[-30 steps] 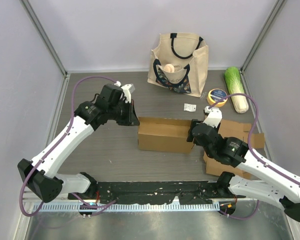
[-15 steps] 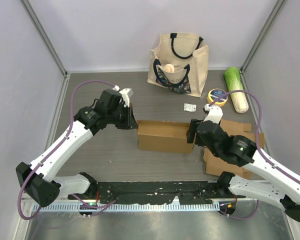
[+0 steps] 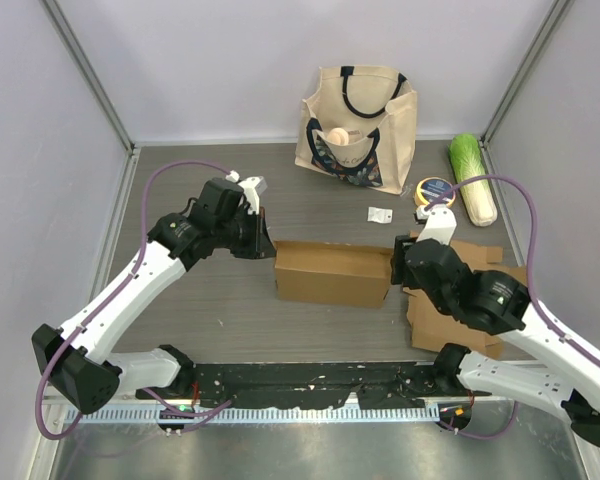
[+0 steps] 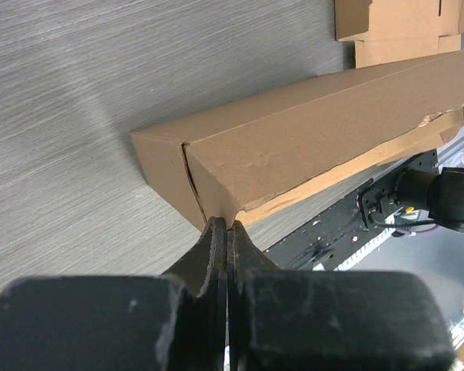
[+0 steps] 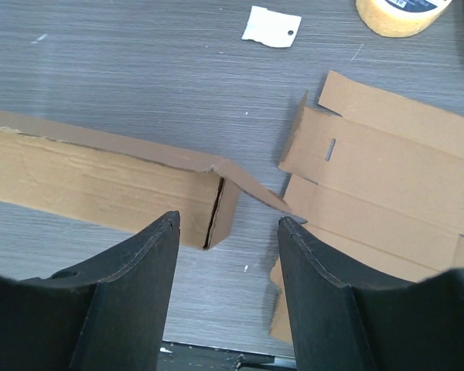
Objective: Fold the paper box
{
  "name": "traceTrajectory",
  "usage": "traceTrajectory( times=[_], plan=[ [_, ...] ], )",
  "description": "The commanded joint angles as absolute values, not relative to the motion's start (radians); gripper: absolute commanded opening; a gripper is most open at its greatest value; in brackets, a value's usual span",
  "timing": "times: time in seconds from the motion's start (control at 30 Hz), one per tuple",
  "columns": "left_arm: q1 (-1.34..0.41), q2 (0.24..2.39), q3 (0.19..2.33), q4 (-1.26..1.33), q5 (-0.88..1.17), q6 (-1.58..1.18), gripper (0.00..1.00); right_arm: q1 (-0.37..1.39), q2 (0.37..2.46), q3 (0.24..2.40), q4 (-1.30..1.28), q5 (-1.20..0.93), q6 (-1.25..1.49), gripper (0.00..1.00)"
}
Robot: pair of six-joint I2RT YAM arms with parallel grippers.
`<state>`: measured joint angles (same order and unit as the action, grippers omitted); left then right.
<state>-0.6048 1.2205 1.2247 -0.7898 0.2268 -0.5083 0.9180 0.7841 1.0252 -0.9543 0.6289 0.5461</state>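
A long brown paper box [image 3: 330, 272] lies in the middle of the table. My left gripper [image 3: 267, 243] is shut, its tips against the box's left end; in the left wrist view the closed tips [image 4: 226, 226] touch the box's [image 4: 309, 131] near corner. My right gripper [image 3: 396, 268] is open and empty above the box's right end. In the right wrist view the gripper [image 5: 228, 220] straddles that end of the box [image 5: 100, 182], where a loose flap [image 5: 251, 185] sticks out to the right.
Flat cardboard blanks [image 3: 480, 255] lie to the right, also in the right wrist view [image 5: 387, 185]. A tote bag [image 3: 358, 115], a cabbage [image 3: 473, 175], a tape roll [image 3: 435, 192] and a white tag [image 3: 380, 214] sit at the back.
My right gripper has drawn back a little to the right from the box's end. My left gripper has shifted slightly and stays at the left end.
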Motion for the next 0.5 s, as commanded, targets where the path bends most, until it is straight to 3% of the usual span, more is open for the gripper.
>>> traceTrajectory(
  times=[0.0,0.1,0.2,0.4,0.47],
  plan=[
    [-0.609,1.212,1.267,-0.811,0.213,-0.476,0.0,0.917,0.804,1.042,-0.888,0.698,0.469,0.58],
    [-0.609,1.215,1.269,-0.813,0.212,-0.471,0.0,0.899,0.766,0.985,-0.812,0.746,0.436,0.58],
    [-0.609,1.219,1.267,-0.811,0.221,-0.468,0.0,0.85,0.692,0.925,-0.678,0.603,0.359,0.56],
    [-0.609,1.223,1.267,-0.811,0.222,-0.456,0.0,0.778,0.724,0.92,-0.687,0.502,0.308,0.56],
    [-0.609,1.223,1.267,-0.81,0.221,-0.454,0.0,0.726,0.756,0.908,-0.695,0.444,0.304,0.48]
  ],
)
